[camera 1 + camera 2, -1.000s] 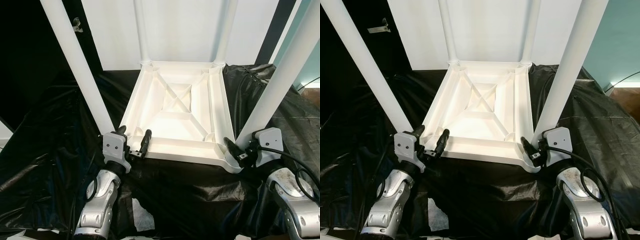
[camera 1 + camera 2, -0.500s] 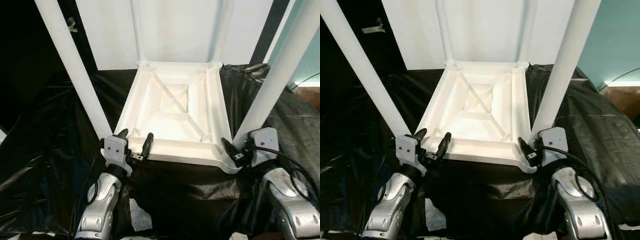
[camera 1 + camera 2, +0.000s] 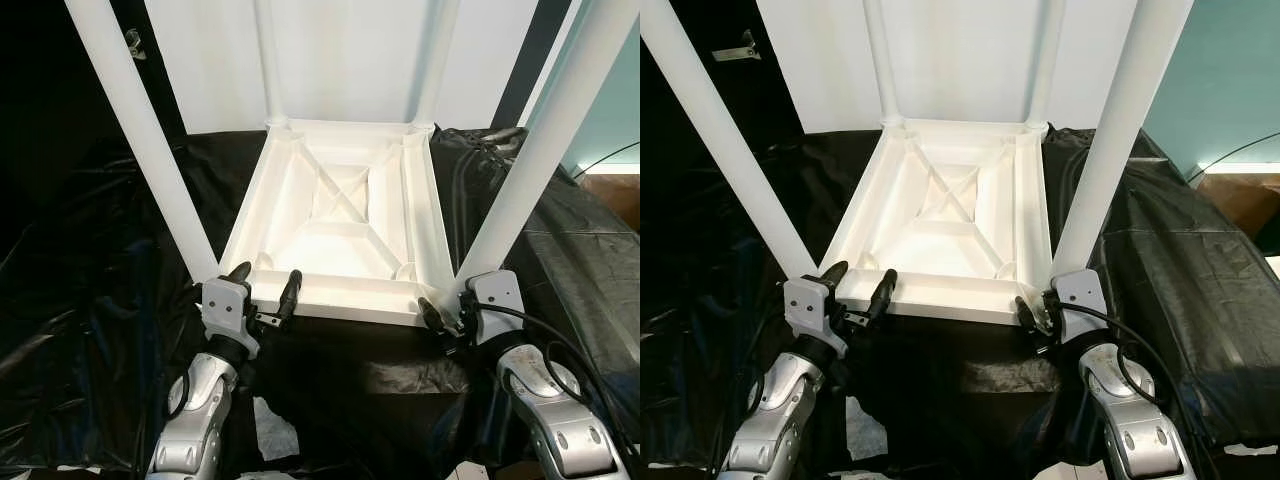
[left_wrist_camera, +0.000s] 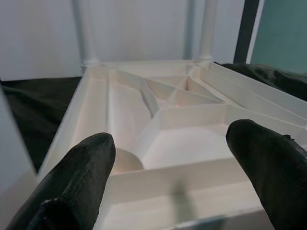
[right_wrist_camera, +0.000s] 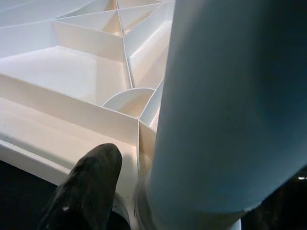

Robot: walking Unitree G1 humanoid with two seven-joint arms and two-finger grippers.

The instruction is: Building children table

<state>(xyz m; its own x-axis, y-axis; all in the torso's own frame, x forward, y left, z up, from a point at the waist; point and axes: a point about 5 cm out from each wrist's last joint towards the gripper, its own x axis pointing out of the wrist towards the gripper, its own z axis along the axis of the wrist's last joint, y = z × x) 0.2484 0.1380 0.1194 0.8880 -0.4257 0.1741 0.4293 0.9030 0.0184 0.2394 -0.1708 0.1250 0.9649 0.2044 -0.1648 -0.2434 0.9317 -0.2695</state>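
A white children's table (image 3: 345, 300) lies upside down on black plastic sheeting, its ribbed underside facing up. Four white legs rise from its corners: near-left leg (image 3: 150, 150), near-right leg (image 3: 530, 150), and two far legs (image 3: 268, 60) (image 3: 432, 60). My left gripper (image 3: 267, 276) is open at the near-left corner, its fingers (image 4: 91, 163) spread just in front of the table's front rim and holding nothing. My right gripper (image 3: 450, 305) sits at the base of the near-right leg. One finger (image 5: 86, 187) rests beside the leg socket with a gap; the leg hides the other.
Black plastic sheeting (image 3: 90, 300) covers the floor all round the table. A white panel (image 3: 340, 50) stands behind the far legs. A scrap of white paper (image 3: 268, 432) lies on the sheeting between my arms. A teal wall (image 3: 1230, 70) is at the right.
The whole view has shifted, so the camera moved. My right gripper now sits lower and closer against the near-right corner. The left gripper stays at the front rim.
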